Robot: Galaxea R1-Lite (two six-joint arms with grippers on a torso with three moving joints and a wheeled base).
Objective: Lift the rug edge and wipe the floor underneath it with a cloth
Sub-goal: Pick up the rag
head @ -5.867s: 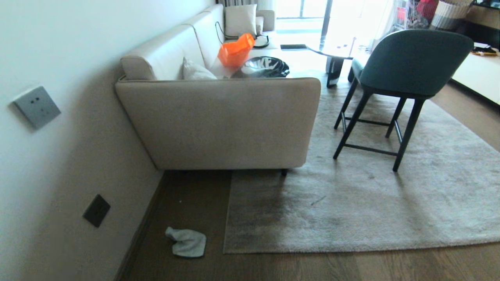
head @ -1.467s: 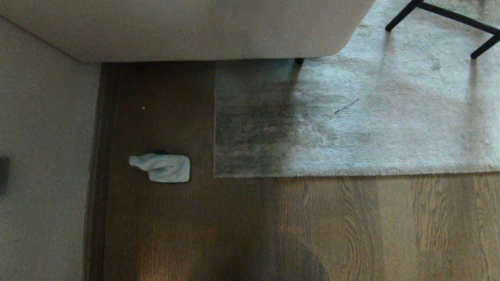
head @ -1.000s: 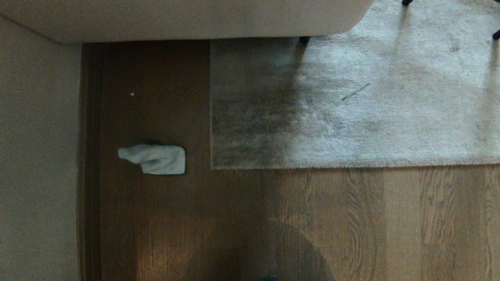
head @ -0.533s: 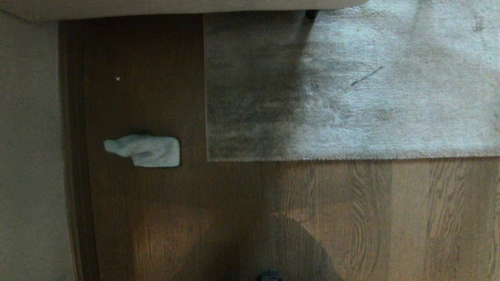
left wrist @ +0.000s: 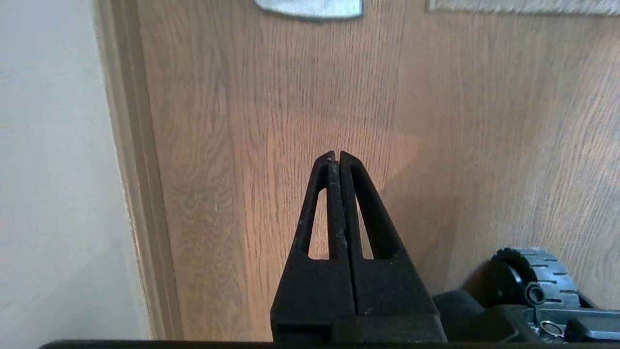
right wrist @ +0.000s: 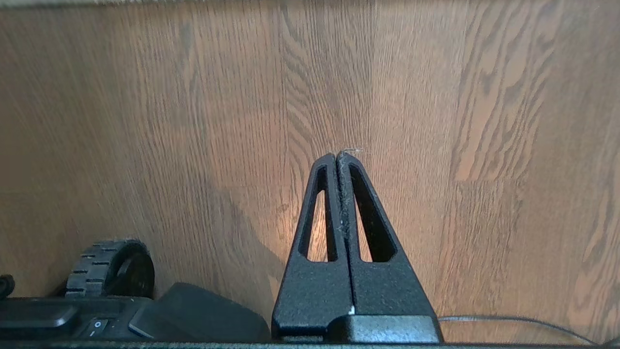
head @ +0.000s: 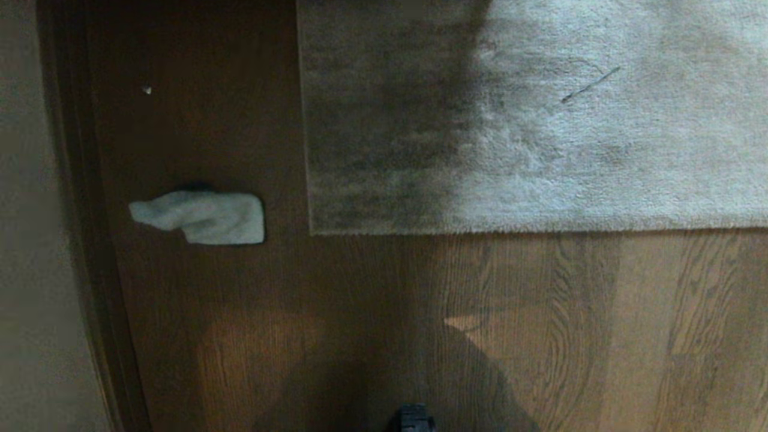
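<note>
The pale-grey rug lies flat on the brown wood floor (head: 540,330); its near rug edge (head: 510,230) runs across the head view to a corner (head: 312,231). A small white cloth (head: 201,217) lies crumpled on the floor left of that corner, and its lower part shows in the left wrist view as the cloth (left wrist: 310,7). Neither arm appears in the head view. My left gripper (left wrist: 335,154) hangs shut and empty above bare planks, short of the cloth. My right gripper (right wrist: 337,155) is likewise shut and empty over the floor (right wrist: 436,121).
A wall (head: 30,270) and dark skirting board (head: 84,240) border the floor on the left, seen also as the wall (left wrist: 58,169). My base's wheels show at wheel (left wrist: 533,271) and wheel (right wrist: 111,269). A thin dark streak (head: 591,84) marks the rug.
The head view has tilted down and drawn closer: the sofa and chair legs have slid out at the top. Cloth and rug lie as before.
</note>
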